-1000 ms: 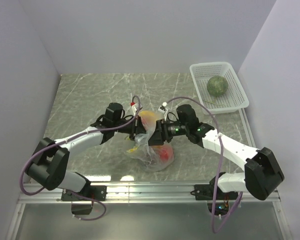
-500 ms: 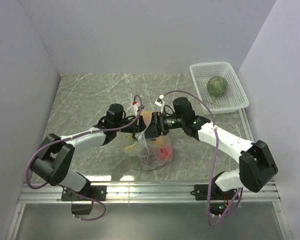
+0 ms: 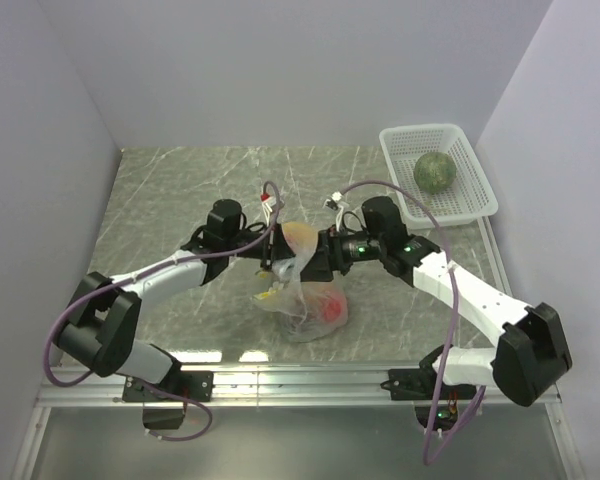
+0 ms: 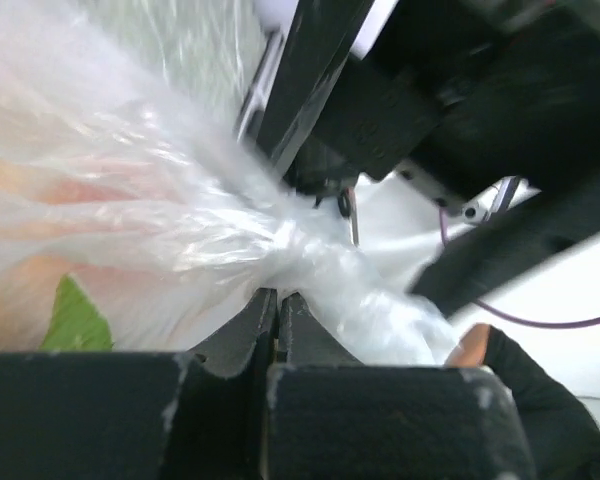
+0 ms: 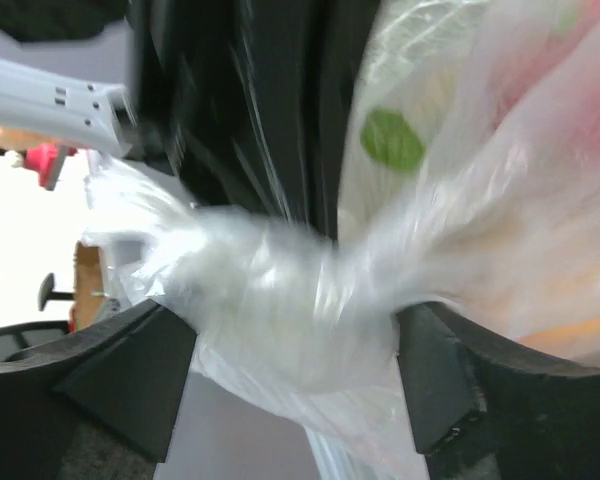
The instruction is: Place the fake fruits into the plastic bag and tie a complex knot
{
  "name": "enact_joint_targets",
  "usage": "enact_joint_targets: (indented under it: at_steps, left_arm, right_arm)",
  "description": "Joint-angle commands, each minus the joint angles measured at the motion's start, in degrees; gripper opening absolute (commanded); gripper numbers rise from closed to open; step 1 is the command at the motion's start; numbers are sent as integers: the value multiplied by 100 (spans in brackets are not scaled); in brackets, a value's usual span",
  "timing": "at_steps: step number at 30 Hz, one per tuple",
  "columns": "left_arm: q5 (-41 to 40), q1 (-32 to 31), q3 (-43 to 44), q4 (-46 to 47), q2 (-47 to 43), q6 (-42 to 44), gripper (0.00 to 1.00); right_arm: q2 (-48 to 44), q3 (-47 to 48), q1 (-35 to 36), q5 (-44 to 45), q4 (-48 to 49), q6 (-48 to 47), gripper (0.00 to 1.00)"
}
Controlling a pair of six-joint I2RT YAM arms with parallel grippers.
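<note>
— Where is the bag?
— The bag lies on the table, left of the basket and nearer my bases than it, well apart from it. Its neck is gathered into a bunch.

— Who has hold of it?
— Only my left gripper. My left gripper is pinched on the neck, fingers pressed together with only thin plastic between them. My right gripper comes in from the basket side. Its fingers stand apart, open around loose folds of the same plastic, not yet gripping them.

— And the fruits?
— A red fruit and a yellow fruit show through the bag, with an orange fruit up by the neck. The melon sits in the basket.
</note>
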Motion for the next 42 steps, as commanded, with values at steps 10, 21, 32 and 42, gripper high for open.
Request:
enact_joint_targets:
  at_steps: [10,21,32,42]
  left_arm:
    - [-64,130,310,666,276,-406,0]
    - [50,447,468,-2808,-304,2014,0]
    - [-143,-37,178,713,258,-806,0]
    - [-381,16,-59,2490,513,-2079,0]
  right_arm:
    - [334,214,43,-389,814,398,68]
    - [9,-154,-151,-767,1332,766,29]
    - [-69,-294,78,-802,1291,689,10]
    - [-211,-278,385,-477,525,-313,0]
